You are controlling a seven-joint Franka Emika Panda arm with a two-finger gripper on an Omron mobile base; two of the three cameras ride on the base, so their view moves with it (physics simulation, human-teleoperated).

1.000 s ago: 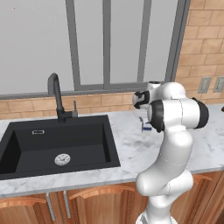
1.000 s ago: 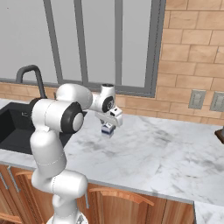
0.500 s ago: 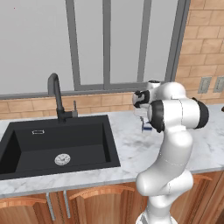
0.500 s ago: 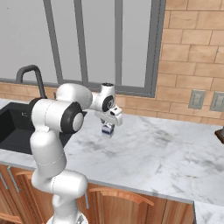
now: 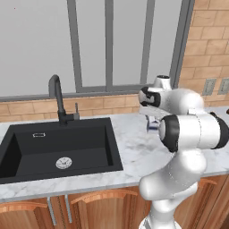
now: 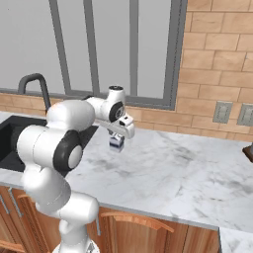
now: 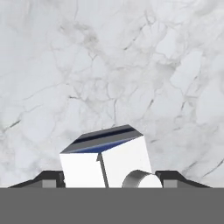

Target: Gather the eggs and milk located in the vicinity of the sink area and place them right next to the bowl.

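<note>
The milk (image 7: 109,161) is a small white carton with a white top and blue-and-dark bands on its side, held just above the marble counter (image 6: 188,168) to the right of the sink (image 5: 27,147). My gripper (image 7: 109,180) reaches down over it, one finger on each side, shut on the carton. From the base views the milk (image 6: 116,142) (image 5: 153,125) hangs right under the hand, just above the counter top. The sink is a black basin with a round silver drain and a tall black faucet (image 5: 56,97). The eggs and the bowl are out of view.
A brick backsplash and a window run behind the counter. Two wall outlets (image 6: 222,111) sit on the brick at the right. A dark object (image 6: 248,152) shows at the right edge of the counter. Open marble stretches to the right of the carton.
The jaws have come in from wide open and closed on the milk carton. The arm has clearly moved, and the carton has risen a little with the hand.
</note>
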